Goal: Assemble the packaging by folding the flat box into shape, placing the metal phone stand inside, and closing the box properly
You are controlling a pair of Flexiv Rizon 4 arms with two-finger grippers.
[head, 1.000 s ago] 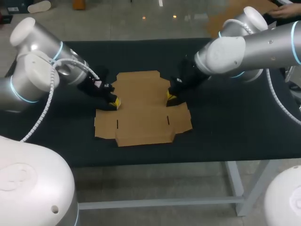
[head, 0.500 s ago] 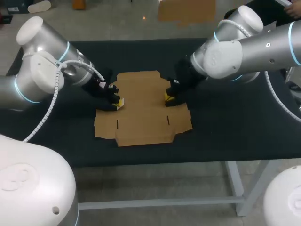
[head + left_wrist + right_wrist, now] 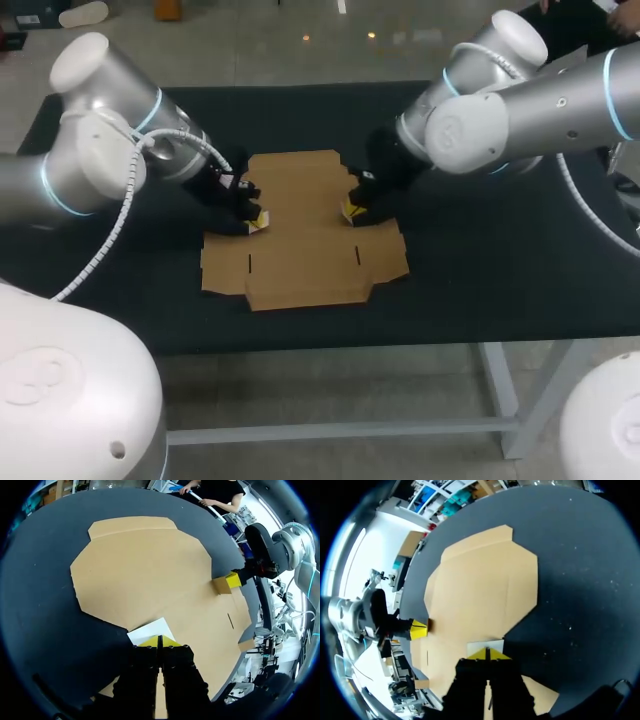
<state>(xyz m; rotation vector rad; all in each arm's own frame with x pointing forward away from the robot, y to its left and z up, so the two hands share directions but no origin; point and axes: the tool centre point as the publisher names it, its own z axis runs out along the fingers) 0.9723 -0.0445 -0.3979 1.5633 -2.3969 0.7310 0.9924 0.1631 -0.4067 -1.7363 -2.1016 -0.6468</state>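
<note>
A flat brown cardboard box point(image 3: 300, 235) lies unfolded in the middle of the black table. My left gripper point(image 3: 257, 218) is shut at its left edge, tips low against a small side flap point(image 3: 150, 630) that tilts up ahead of them. At the opposite edge my right gripper point(image 3: 349, 210) is also shut, pressing on the matching flap point(image 3: 486, 645). From the left wrist view, the right gripper point(image 3: 233, 579) shows across the box point(image 3: 145, 575) behind a raised cardboard tab point(image 3: 220, 585). The right wrist view has the left gripper point(image 3: 418, 629) beyond the box point(image 3: 480, 590). No metal phone stand is in view.
The black table point(image 3: 480, 270) has bare surface all around the box. Its front edge runs just below the box's near flaps.
Both grippers have slid a little inward toward the box's middle, and the small side flaps have tipped up in front of them. Both arms' upper links have shifted.
</note>
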